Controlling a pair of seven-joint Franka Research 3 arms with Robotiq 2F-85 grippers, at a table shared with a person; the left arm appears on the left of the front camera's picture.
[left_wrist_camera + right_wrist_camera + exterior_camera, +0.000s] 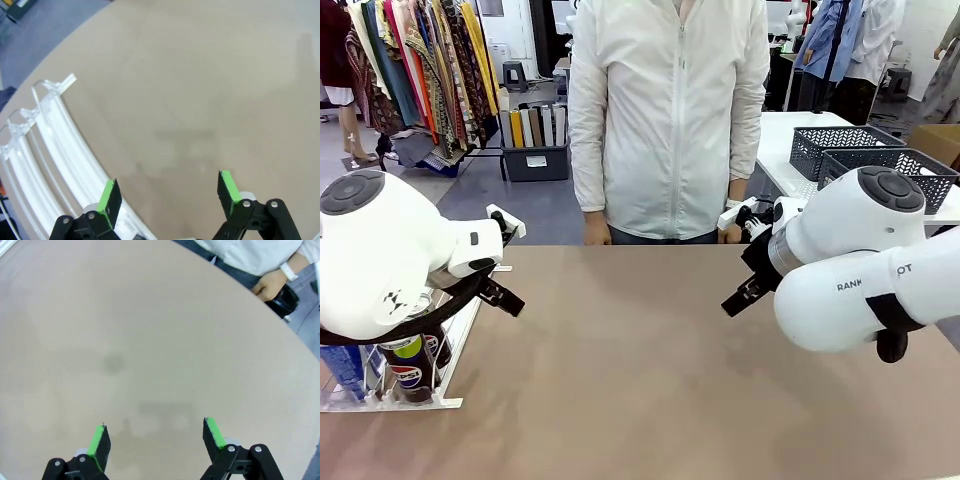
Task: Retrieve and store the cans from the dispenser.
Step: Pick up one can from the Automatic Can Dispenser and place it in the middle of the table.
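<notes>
Left hand point(167, 185) and right hand point(156, 430) gape empty; dispenser point(390, 403) lanes run near-to-far, cans point(410, 370) upright.

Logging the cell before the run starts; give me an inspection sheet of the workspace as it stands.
Surface: tan table, plain, flat.
Job's things: dispenser at the table's left edge; black Pepsi can at its near end, partly behind the left arm.
Clutter: nothing seen.
Tools: left tool open, beside the dispenser rails; right tool open over table.
Cables: black cable along the left arm.
Surroundings: person at far side; dark baskets on side table; clothes rack behind.
</notes>
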